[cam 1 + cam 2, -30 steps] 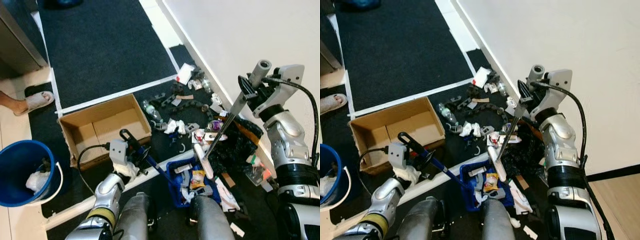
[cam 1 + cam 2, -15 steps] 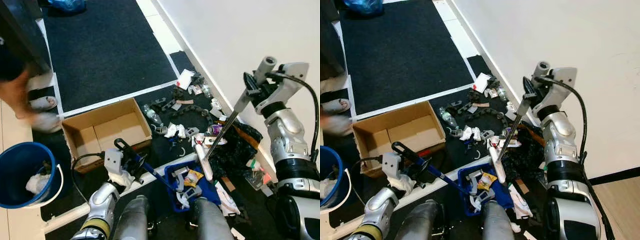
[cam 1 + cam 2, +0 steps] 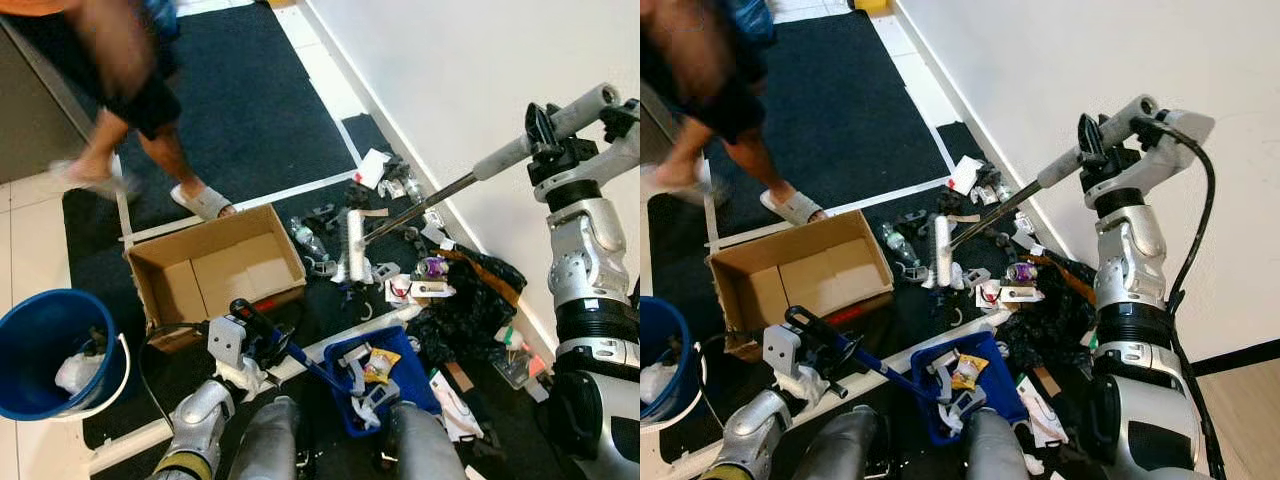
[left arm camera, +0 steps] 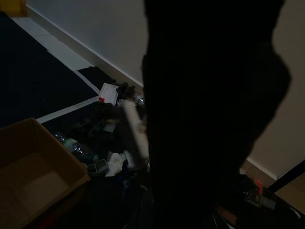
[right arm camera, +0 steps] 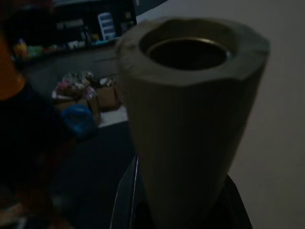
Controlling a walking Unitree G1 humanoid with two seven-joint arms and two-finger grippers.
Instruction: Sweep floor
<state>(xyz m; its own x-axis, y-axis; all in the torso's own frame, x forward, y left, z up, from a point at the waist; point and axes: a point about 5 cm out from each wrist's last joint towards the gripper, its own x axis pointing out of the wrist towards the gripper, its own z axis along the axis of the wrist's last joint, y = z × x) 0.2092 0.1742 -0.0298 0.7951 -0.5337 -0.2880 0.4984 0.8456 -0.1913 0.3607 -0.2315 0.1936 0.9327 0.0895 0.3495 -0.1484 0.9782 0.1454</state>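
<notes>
My right gripper (image 3: 548,143) is raised near the white wall and shut on the broom's grey handle (image 3: 540,135). That handle's end looms close in the right wrist view (image 5: 190,119). The metal shaft slants down to the white brush head (image 3: 352,246), which sits among scattered litter (image 3: 400,285) on the dark mat. My left gripper (image 3: 258,330) is low by my legs, shut on the blue dustpan's black-and-blue handle (image 3: 300,355). The dustpan (image 3: 385,372) holds several scraps. The brush head (image 4: 135,133) shows faintly in the dark left wrist view.
An open cardboard box (image 3: 215,270) lies left of the litter. A blue bucket (image 3: 45,350) with a rag stands at the far left. A person in sandals (image 3: 150,120) walks across the mat behind the box. A black bag (image 3: 470,300) lies by the wall.
My right arm has lifted and swung the broom, so the brush head moved from beside the dustpan out to the litter near the box. A person stepped across the mat.
</notes>
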